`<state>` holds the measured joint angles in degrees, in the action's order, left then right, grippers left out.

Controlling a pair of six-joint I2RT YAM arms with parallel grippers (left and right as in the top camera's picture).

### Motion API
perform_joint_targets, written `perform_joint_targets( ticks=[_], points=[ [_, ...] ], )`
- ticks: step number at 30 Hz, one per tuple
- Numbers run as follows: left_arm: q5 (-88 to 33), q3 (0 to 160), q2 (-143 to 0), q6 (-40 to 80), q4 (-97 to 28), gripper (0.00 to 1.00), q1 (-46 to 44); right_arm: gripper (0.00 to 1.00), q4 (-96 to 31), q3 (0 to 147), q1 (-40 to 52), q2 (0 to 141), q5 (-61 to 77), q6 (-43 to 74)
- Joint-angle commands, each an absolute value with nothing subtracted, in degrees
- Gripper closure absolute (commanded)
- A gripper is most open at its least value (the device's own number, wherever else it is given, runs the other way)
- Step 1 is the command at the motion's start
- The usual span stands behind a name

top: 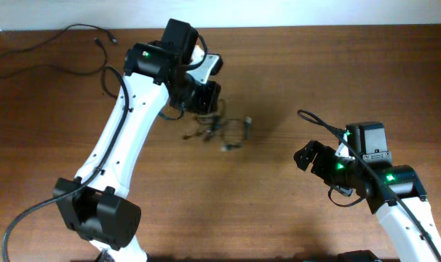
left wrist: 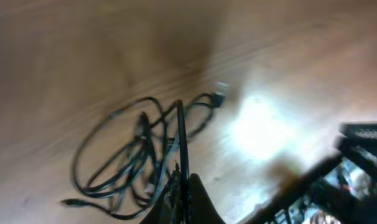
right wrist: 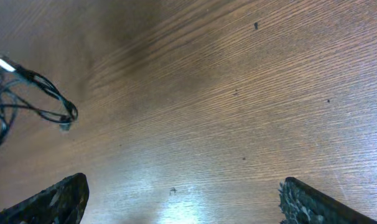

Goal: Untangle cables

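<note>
A tangle of thin black cables hangs in the air over the wooden table at centre, held by my left gripper. In the left wrist view the bundle loops below, with a plug end at its far side. My left gripper is shut on one strand of the cables, which runs up between the fingers. My right gripper is open and empty, right of the bundle. Its fingers stand wide apart over bare wood, with part of the cables at the left edge.
A separate long black cable with a plug end lies at the table's back left corner. The table's wooden surface stretches to the right. The right arm's own thicker cable arcs above its wrist.
</note>
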<state>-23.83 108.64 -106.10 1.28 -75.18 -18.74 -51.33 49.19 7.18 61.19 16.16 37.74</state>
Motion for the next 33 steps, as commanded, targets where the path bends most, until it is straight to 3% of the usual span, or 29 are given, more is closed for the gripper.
perform_joint_targets(
  ticks=[1,7,11,16,19,20,23,24,27,28,30,33],
  points=[
    [-17.52,108.95,-105.84,3.75,-73.17,1.0,-18.76,0.02,-51.18,49.82,7.49,61.23,16.51,37.93],
    [-20.56,112.4,-102.89,4.45,-73.47,1.0,-18.59,0.02,-51.59,49.82,7.49,61.23,16.47,37.93],
    [-13.61,108.97,-104.79,4.34,-72.64,0.99,-20.69,0.02,-50.11,49.82,7.49,61.23,16.51,37.95],
    [-14.39,112.42,-106.19,4.95,-75.96,1.0,-21.69,0.02,-51.53,49.82,7.49,61.23,16.53,37.93],
    [-27.07,119.35,-103.66,2.57,-76.99,1.0,-20.84,0.02,-51.66,49.82,7.49,61.23,16.51,37.93],
    [-22.68,119.59,-102.87,2.98,-74.76,1.0,-20.4,0.02,-51.66,49.82,7.49,61.23,16.51,37.93],
    [13.78,118.91,-103.28,18.26,-78.74,1.0,-22.28,0.02,-51.7,49.82,7.49,61.23,16.53,37.93],
    [17.26,118.72,-104.14,19.9,-80.95,1.0,-23.57,0.02,-51.68,49.82,7.49,61.23,16.53,37.93],
    [-0.62,118.72,-104.4,16.25,-79.68,1.0,-24.14,0.02,-51.72,49.82,7.51,61.23,16.56,37.93],
    [-17.69,118.72,-104.4,8.01,-78.28,1.0,-23.79,0.01,-51.9,49.82,7.49,61.23,16.84,37.93],
    [-33.08,118.72,-104.4,0.62,-77.78,1.0,-23.03,0.02,-52.12,49.82,7.49,61.23,16.97,37.93],
    [-18.76,118.72,-104.4,5.98,-78.15,0.97,-22.98,0.02,-52.1,49.82,7.49,61.23,16.97,37.93]
  ],
)
